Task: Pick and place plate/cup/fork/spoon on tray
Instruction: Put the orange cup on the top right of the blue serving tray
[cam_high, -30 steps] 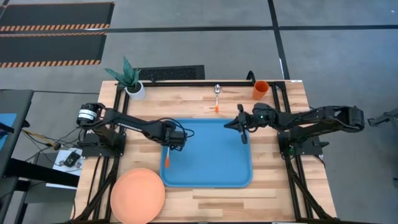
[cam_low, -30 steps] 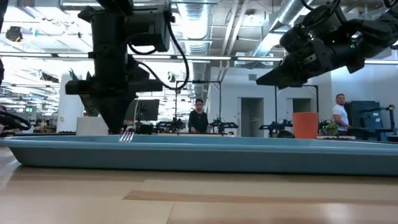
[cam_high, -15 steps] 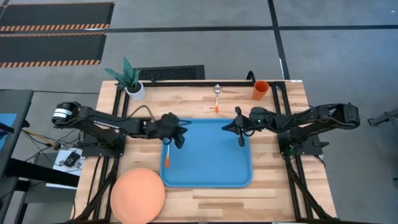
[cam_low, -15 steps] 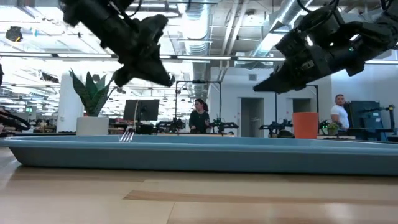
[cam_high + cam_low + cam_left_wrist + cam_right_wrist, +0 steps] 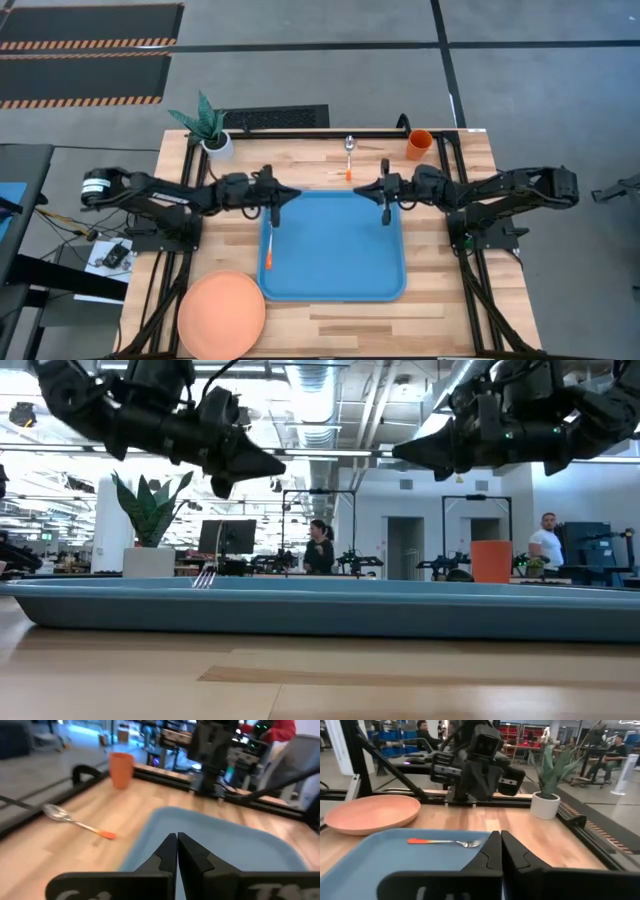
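The fork (image 5: pixel 269 245) lies flat on the left part of the blue tray (image 5: pixel 340 270), tines toward the far edge; it also shows in the right wrist view (image 5: pixel 445 842). The spoon (image 5: pixel 349 155) and the orange cup (image 5: pixel 419 145) rest on the table beyond the tray's far rim. The salmon plate (image 5: pixel 221 313) lies at the near left corner. My left gripper (image 5: pixel 288 197) is shut and empty, held level above the tray's far left corner. My right gripper (image 5: pixel 366 190) is shut and empty, level above the tray's far right part, facing the left one.
A white pot with a green plant (image 5: pixel 208 128) stands at the table's far left. Black frame rails run along the far edge (image 5: pixel 330 130) and both sides. People stand in the room beyond the table (image 5: pixel 320 550).
My left gripper has risen from just over the fork, tipped from pointing down to level, and gone toward the far edge. The fork stays on the tray. My right gripper has levelled out and shifted a little toward the far edge.
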### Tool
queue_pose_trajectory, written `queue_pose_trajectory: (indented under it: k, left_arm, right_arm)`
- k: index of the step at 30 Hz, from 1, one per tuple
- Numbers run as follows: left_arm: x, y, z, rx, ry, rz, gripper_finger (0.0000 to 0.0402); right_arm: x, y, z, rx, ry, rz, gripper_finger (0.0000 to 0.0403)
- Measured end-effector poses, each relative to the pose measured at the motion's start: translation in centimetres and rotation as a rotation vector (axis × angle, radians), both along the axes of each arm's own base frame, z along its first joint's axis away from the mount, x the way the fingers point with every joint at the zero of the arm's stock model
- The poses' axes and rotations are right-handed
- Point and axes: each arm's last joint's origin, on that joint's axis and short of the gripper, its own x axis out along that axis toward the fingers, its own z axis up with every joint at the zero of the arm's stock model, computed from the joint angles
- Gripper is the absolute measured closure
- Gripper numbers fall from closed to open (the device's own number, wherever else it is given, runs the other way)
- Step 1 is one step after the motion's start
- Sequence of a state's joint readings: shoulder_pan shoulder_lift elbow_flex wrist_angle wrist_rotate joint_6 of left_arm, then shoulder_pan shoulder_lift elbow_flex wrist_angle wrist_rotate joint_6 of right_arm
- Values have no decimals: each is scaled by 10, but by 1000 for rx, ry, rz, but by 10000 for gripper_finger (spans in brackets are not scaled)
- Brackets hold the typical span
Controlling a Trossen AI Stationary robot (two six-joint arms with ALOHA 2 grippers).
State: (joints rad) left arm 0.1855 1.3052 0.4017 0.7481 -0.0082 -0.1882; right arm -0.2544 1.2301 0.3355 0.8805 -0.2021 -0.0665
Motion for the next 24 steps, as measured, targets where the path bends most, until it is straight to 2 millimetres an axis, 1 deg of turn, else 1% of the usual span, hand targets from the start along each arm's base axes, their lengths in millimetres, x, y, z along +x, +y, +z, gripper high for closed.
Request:
queue_pose_trajectory:
  k: [4,7,10,14,17,20,24]
  left_arm:
    - [-16,20,-8,14,-62,32,401]
    - [-29,29,-14,8,-107,35,401]
    - [-41,36,-20,9,-137,46,401]
    - [-55,41,-25,23,-168,57,401]
    - [-64,44,-28,33,-184,57,401]
    - [-71,48,-31,34,-185,41,401]
    - [-79,53,-34,39,-178,27,401]
  right_arm:
    - [-3,-9,1,-6,-5,-83,398]
    - [-6,-16,3,-13,-11,-126,397]
    - [-11,-25,4,18,2,-169,398]
    - [-16,-31,-8,100,138,-225,395]
    - [-16,-31,-9,126,278,-302,392]
    - [-12,-32,0,129,421,-400,388]
    - [-10,-34,23,151,604,-478,376]
